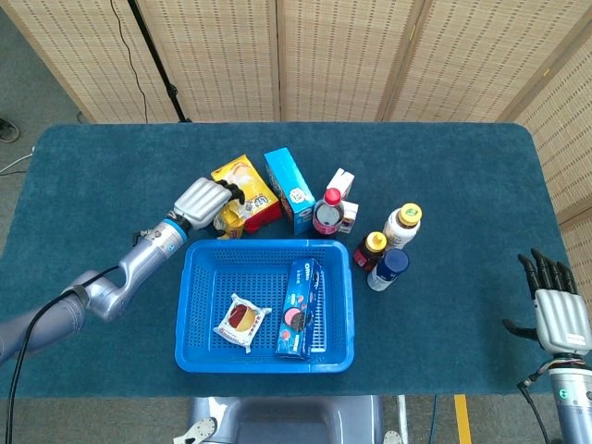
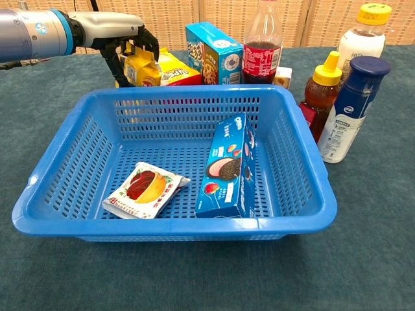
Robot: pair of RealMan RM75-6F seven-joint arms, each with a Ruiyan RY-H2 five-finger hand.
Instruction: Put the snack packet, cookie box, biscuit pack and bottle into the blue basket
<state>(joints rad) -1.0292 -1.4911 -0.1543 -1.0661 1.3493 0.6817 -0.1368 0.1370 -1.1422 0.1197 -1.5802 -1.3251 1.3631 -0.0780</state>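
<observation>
our left hand (image 1: 202, 199) closes around the yellow biscuit pack (image 1: 242, 191); a loose grip may drop it outside the basket (image 1: 190, 305). our right hand (image 1: 553, 316) rests open.

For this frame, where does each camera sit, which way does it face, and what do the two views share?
Head view: high above the table's near edge, looking steeply down; shows the left hand on the yellow biscuit pack and the right hand idle at lower right.
Chest view: low at the near edge, looking obliquely down into the blue basket; only the left hand and forearm show.
Shared: basket, biscuit pack, left hand.
</observation>
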